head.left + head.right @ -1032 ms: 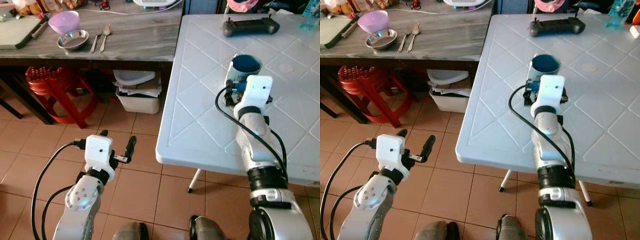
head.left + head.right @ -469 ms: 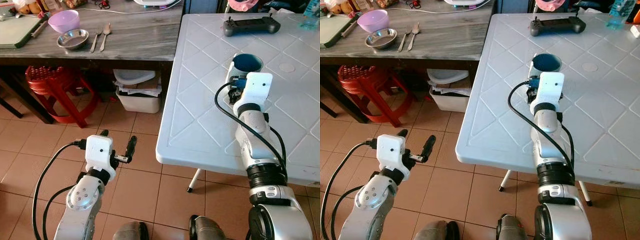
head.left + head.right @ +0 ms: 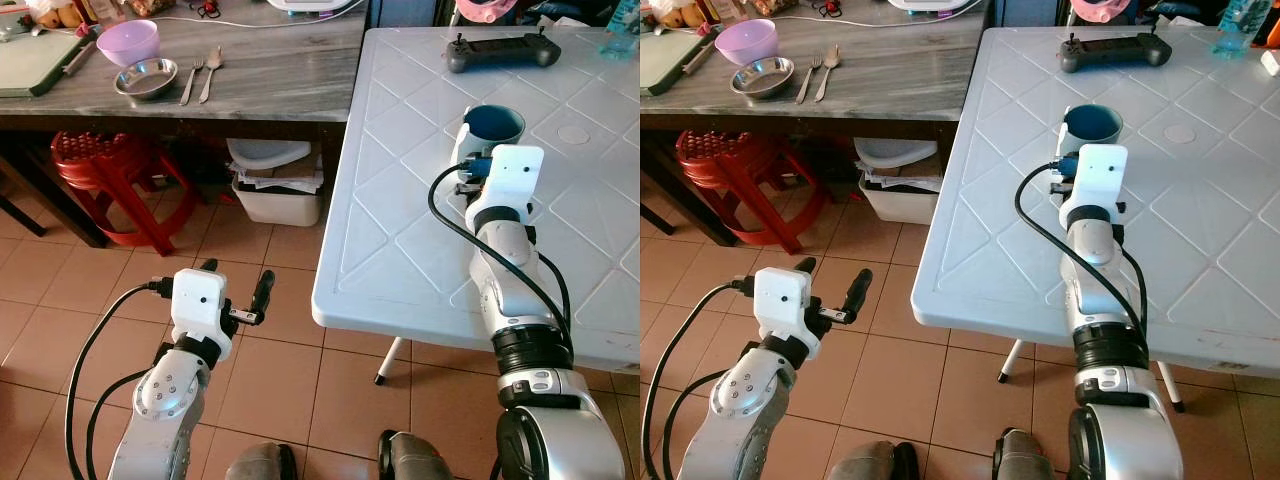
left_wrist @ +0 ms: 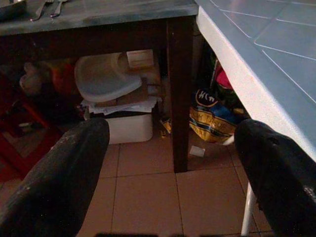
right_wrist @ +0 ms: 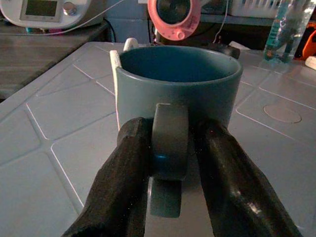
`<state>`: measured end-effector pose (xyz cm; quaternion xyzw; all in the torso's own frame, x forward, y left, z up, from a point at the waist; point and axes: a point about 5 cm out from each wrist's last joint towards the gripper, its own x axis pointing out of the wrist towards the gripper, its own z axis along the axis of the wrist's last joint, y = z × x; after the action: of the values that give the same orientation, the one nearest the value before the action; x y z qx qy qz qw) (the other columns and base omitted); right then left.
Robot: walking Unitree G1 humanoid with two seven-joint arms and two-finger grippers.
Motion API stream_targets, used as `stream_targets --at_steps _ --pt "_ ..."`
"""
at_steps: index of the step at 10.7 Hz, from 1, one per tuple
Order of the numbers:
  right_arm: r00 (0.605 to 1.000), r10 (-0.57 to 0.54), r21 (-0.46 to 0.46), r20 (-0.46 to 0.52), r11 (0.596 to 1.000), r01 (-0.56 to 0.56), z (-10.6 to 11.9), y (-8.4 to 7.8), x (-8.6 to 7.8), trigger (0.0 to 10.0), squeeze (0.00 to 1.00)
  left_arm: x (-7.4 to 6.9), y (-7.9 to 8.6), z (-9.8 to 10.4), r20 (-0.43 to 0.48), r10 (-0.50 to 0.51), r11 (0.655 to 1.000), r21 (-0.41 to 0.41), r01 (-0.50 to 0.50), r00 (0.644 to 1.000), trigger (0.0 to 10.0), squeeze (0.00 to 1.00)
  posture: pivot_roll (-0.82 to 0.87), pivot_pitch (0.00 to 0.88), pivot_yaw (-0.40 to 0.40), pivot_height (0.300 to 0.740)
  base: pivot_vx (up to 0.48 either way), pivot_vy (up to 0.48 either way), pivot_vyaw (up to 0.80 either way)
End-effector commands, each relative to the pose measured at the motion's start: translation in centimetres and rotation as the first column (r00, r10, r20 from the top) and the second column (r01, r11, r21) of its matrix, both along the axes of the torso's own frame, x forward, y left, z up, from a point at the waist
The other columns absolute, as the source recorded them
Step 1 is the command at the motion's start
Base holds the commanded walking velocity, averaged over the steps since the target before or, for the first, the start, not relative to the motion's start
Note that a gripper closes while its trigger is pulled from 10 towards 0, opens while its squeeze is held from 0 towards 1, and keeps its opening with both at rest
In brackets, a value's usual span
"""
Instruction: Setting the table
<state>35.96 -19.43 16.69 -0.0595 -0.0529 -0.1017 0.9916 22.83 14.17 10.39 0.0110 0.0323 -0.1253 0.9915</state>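
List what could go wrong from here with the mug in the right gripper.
1. The right gripper pinches only the handle of the blue mug; the mug might swing or slip if lifted.
2. The game controller and water bottle lie farther along the white table; pushing the mug onward might bump them.
3. The left gripper hangs over the floor near the table edge and might catch on it.

The mug (image 5: pixel 177 86) sits on the table (image 3: pixel 420 230) in front of me, its handle between my right gripper (image 5: pixel 170 148) fingers. My left gripper (image 3: pixel 235 285) hangs over the floor, left of the table.
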Motion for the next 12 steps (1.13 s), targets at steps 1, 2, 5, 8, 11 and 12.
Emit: stream_targets --at_steps 1,2,5,8,11,12 --pt "1.000 -0.001 0.003 0.007 1.000 0.001 0.2 0.1 0.2 0.0 0.00 0.0 0.2 -0.1 -0.002 0.009 1.000 0.010 -0.009 1.000 10.0 0.00 0.06 0.129 0.101 0.740 0.000 0.000 0.00" --pt "1.000 0.001 -0.002 0.004 1.000 -0.001 0.1 0.1 0.1 0.0 0.00 0.0 0.2 -0.1 -0.002 0.010 1.000 0.009 -0.010 1.000 10.0 0.00 0.06 0.126 0.097 0.740 0.000 0.000 0.00" --pt "1.000 -0.001 0.004 -0.016 1.000 0.002 -0.5 0.0 0.0 0.0 0.00 0.2 0.2 -0.4 -0.013 0.027 1.000 0.004 -0.027 1.000 10.0 0.00 0.05 0.105 0.091 0.740 0.000 0.000 0.00" --pt "0.998 0.056 0.049 -0.008 0.997 -0.055 -1.5 0.4 -1.9 0.0 0.00 0.8 1.7 -1.7 -0.058 0.181 0.983 -0.004 -0.182 0.982 10.0 0.00 0.03 0.072 0.063 0.740 0.000 0.160 0.00" --pt "0.985 0.169 0.023 0.025 0.985 -0.170 -2.2 2.5 -4.3 10.0 0.00 2.0 1.0 -0.9 -0.013 0.164 0.986 -0.025 -0.165 0.986 10.0 0.00 0.01 0.053 0.059 0.740 0.000 0.480 0.00" --pt "0.982 0.182 0.025 0.045 0.983 -0.183 -2.0 3.0 -5.0 10.0 0.00 2.5 0.9 -0.6 0.004 0.164 0.986 -0.028 -0.164 0.986 10.0 0.00 0.00 0.052 0.059 0.740 0.000 0.480 0.00"
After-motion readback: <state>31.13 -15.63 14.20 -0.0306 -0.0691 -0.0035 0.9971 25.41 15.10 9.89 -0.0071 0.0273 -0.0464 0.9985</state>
